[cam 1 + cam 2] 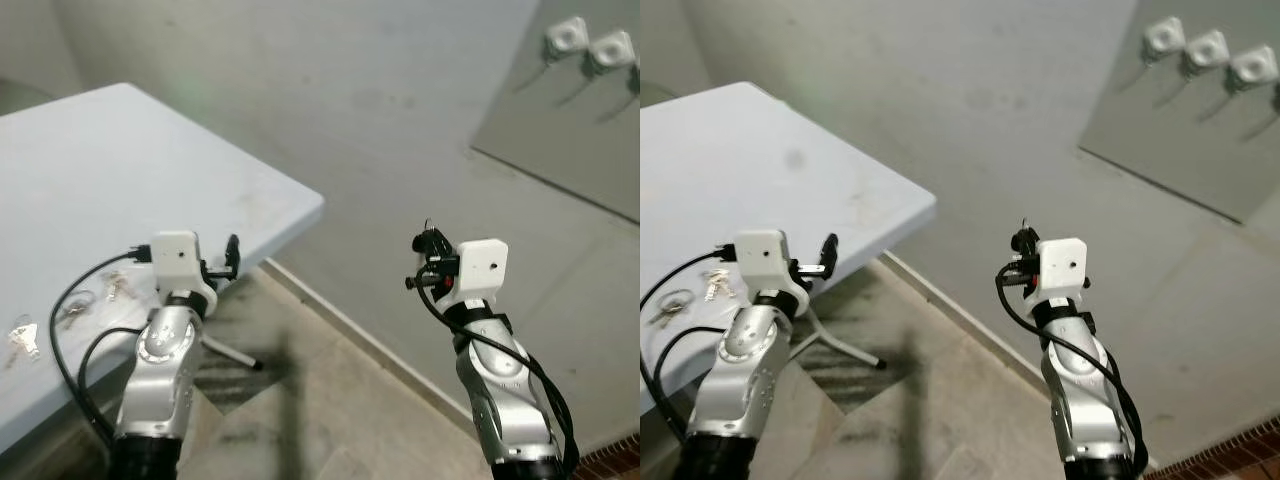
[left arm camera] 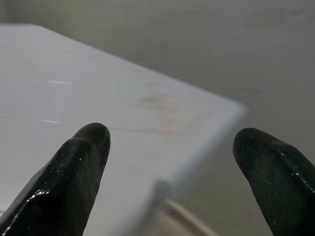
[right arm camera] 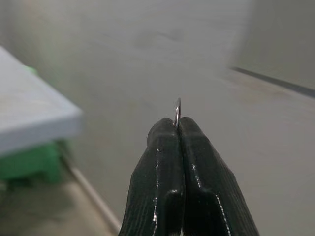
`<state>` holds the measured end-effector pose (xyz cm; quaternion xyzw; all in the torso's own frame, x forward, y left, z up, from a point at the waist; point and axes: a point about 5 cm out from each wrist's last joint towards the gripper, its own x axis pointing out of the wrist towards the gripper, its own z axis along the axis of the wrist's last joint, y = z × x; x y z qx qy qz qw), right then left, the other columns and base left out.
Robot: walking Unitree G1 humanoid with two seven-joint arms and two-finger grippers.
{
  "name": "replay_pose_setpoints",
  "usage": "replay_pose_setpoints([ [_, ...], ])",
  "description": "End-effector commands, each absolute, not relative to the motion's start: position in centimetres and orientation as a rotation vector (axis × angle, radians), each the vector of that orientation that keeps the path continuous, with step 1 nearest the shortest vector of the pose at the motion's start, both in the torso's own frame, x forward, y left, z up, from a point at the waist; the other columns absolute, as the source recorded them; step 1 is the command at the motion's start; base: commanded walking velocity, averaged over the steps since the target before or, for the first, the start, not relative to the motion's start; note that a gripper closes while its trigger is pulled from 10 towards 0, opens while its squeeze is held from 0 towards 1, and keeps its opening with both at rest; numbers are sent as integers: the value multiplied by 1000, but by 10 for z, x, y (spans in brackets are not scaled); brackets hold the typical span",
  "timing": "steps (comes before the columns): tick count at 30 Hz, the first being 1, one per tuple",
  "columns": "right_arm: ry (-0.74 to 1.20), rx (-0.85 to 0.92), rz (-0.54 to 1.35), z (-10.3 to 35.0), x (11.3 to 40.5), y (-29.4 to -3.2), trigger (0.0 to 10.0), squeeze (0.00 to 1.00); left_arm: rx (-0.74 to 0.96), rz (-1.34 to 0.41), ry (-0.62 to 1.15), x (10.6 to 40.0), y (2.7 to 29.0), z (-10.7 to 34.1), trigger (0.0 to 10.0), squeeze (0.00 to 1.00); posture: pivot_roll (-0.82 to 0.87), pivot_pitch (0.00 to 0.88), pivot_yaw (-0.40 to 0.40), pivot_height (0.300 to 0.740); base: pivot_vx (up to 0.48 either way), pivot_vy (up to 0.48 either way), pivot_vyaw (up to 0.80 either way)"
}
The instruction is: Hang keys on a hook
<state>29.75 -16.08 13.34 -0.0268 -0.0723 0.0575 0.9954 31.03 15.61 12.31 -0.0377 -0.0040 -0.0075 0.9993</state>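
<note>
While its two black fingers [image 3: 170, 187] are pressed tightly together, the right claw [image 3: 177, 123] pinches a thin metal key ring [image 3: 177, 110], whose rim just peeks out above the fingertips; whether any keys hang from that ring cannot be told. That claw is raised in the air at the right of the scene, pointing toward the grey wall [image 1: 400, 100], well apart from the desk [image 1: 120, 170]. Up on the far right of the wall sits a darker panel [image 1: 1200, 150] carrying a row of white hooks [image 1: 1207, 48], well above and beyond the right claw. The left claw [image 2: 172, 142] stands released, its fingers [image 2: 81, 167] spread wide with nothing between them, held just over the near right edge of the pale blue desk. On the desk, to the left of the left arm [image 1: 165, 350], lie several loose keys [image 1: 118, 287] and rings [image 1: 72, 312], with another bunch of keys [image 1: 22, 338] further left near the edge. A black cable [image 1: 70, 300] loops from the left wrist across that part of the desk. Below the desk corner a thin metal leg [image 1: 232, 353] slants over the tiled floor [image 1: 330, 420].
</note>
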Motion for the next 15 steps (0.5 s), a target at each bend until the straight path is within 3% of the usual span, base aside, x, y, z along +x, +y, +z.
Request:
replay_pose_setpoints([
  [1,-167,-50,121,140,299,-158,10000,0,-57,-13,-16,311,159,127,10000,0,43,31,-39,740,0,0,-706],
  [15,-166,-55,123,139,299,-157,10000,0,-53,-35,-10,309,156,127,10000,0,47,22,-43,740,0,0,-702],
])
